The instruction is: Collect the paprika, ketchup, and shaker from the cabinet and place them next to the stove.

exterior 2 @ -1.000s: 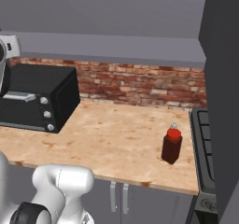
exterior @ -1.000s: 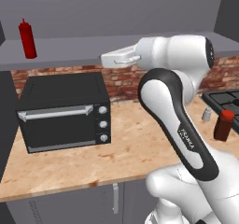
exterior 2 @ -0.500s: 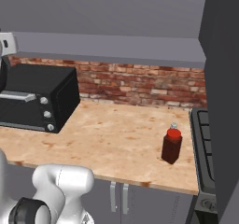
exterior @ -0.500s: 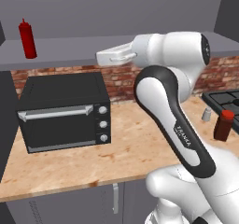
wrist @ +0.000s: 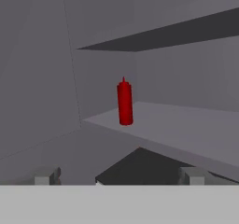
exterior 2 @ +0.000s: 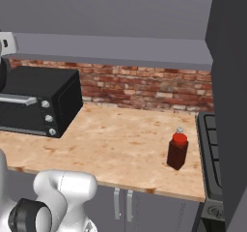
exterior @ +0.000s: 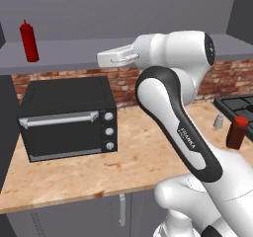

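The ketchup (exterior: 29,41) stands upright at the left end of the cabinet (exterior: 74,53) shelf, close to the left side panel; in the hand view it (wrist: 124,102) is ahead and well apart from the gripper (wrist: 116,175), with bare shelf stretching off to its right; the gripper's jaws stand fully spread and hold nothing, touching nothing. Below the shelf sits the toaster oven (exterior: 69,117) on the counter (exterior: 133,157), open wood in front and to its right. The hand (exterior: 116,57) hangs at shelf height, over the oven's right end. Farther right, the shaker (exterior: 218,122) and the paprika (exterior: 236,132) stand on the counter just beside the stove (exterior: 237,105); the shaker sits just behind the paprika (exterior 2: 177,150).
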